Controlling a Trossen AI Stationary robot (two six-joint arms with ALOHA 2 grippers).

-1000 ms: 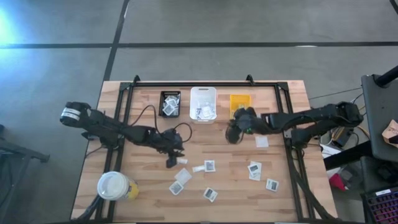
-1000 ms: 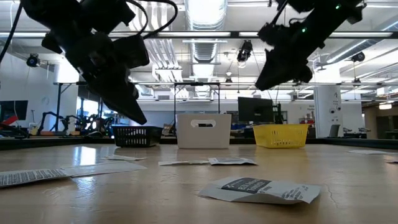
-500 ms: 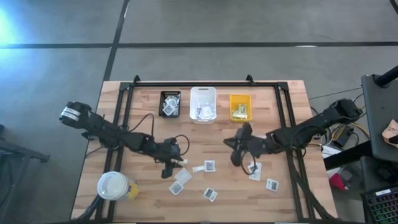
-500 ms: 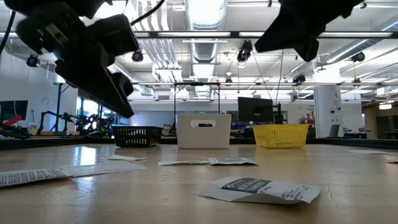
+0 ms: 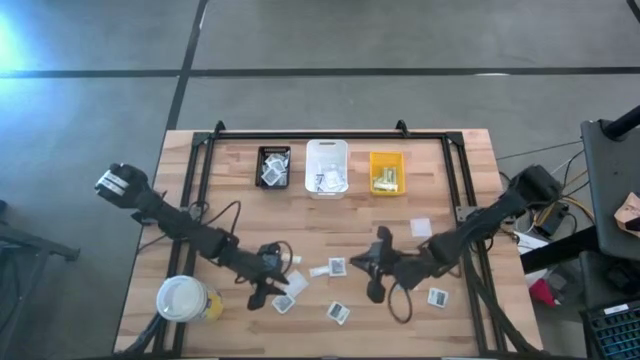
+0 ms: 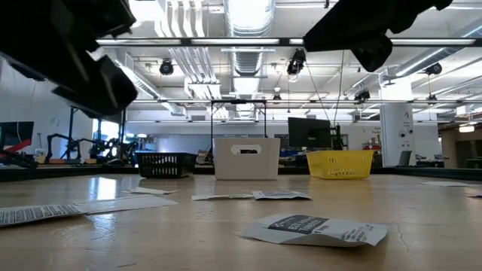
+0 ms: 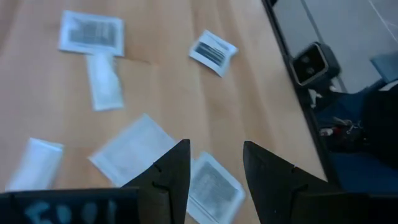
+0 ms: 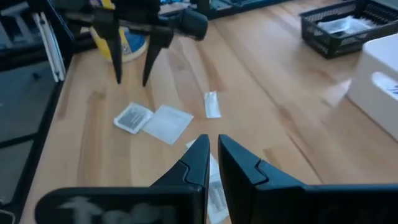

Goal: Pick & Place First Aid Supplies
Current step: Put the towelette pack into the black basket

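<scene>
Several first aid packets lie flat on the wooden table (image 5: pixel 240 210): white squares (image 5: pixel 293 282), (image 5: pixel 283 303), (image 5: pixel 338 266), (image 5: pixel 339 313), (image 5: pixel 437 296) and a narrow strip (image 5: pixel 318 270). My left gripper (image 5: pixel 270 292) hovers open above the left packets; in its wrist view (image 7: pixel 214 165) a printed square (image 7: pixel 214 186) lies below the fingers, untouched. My right gripper (image 5: pixel 375 275) hangs above the table to the right of the middle packets. Its fingers (image 8: pixel 211 155) stand almost together with nothing between them.
Along the far side stand a black bin (image 5: pixel 273 166), a white bin (image 5: pixel 326 167) and a yellow bin (image 5: pixel 386 172), each holding packets. A white-lidded cup (image 5: pixel 185 298) stands at the near left. One packet (image 5: pixel 420 227) lies apart at the right.
My right gripper has swung from beside the yellow bin toward the table's near edge and now hangs over the scattered packets. My left gripper has also moved toward the near edge, above the left packets, and has stayed open. No packet has moved.
</scene>
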